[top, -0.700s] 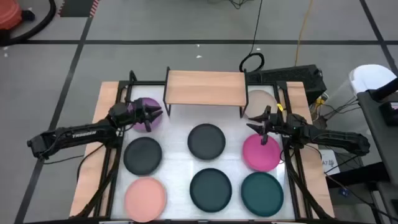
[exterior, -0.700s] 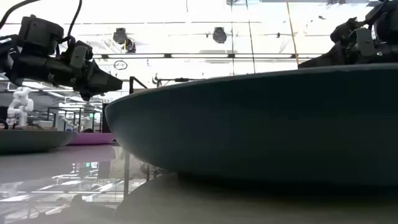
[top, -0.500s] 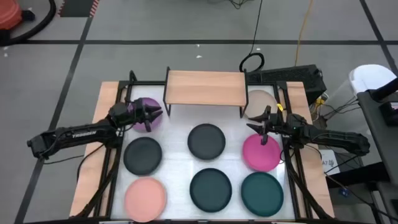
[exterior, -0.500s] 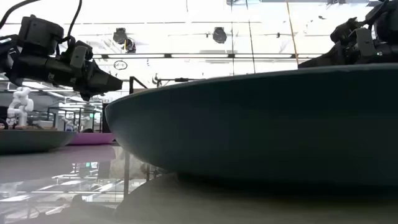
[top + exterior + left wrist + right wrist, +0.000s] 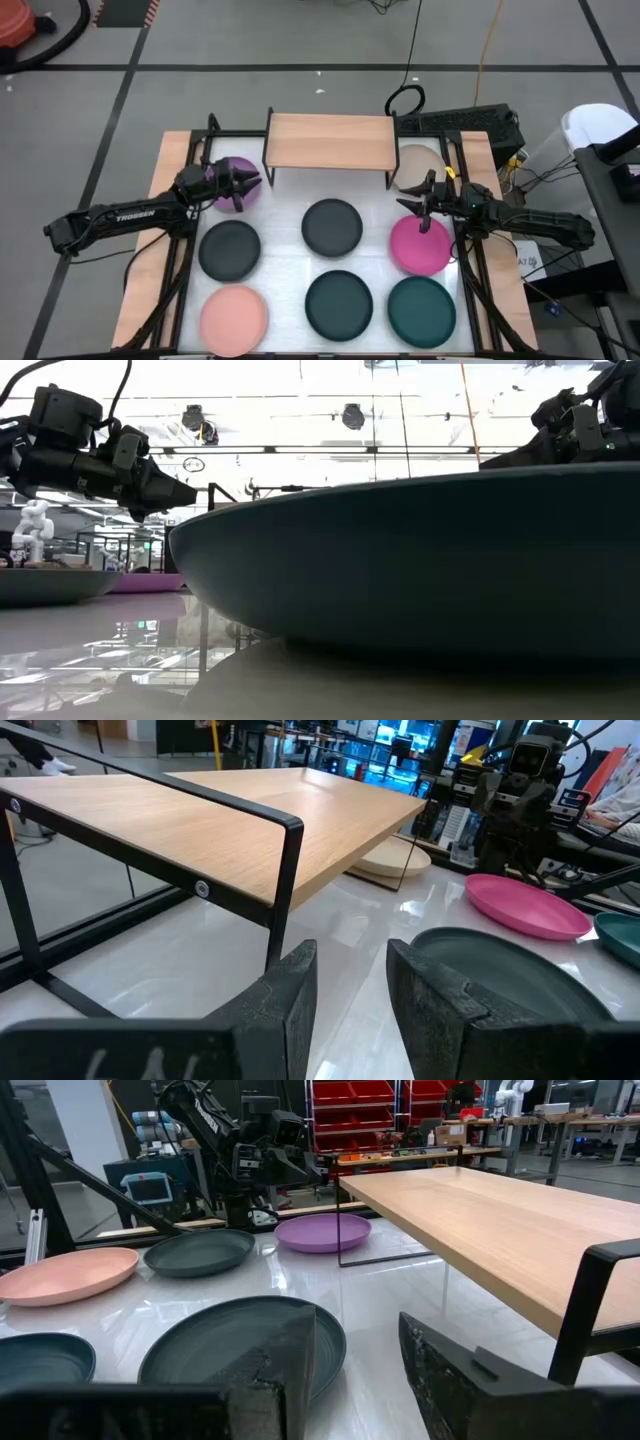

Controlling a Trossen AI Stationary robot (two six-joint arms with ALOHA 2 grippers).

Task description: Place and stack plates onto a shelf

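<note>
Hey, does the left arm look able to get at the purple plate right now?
Probably yes. The left gripper hovers open over the purple plate's edge, nothing lies on the plate, and the shelf stands beside it, not over it.

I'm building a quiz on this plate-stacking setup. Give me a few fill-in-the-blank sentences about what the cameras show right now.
1. The wooden top of the shelf holds ____ plates.
2. The left gripper hovers over the ____ plate.
3. The right gripper sits between the magenta plate and the ____ plate.
4. Both grippers' fingers are ____.

Missing words: no; purple; beige; open
</note>
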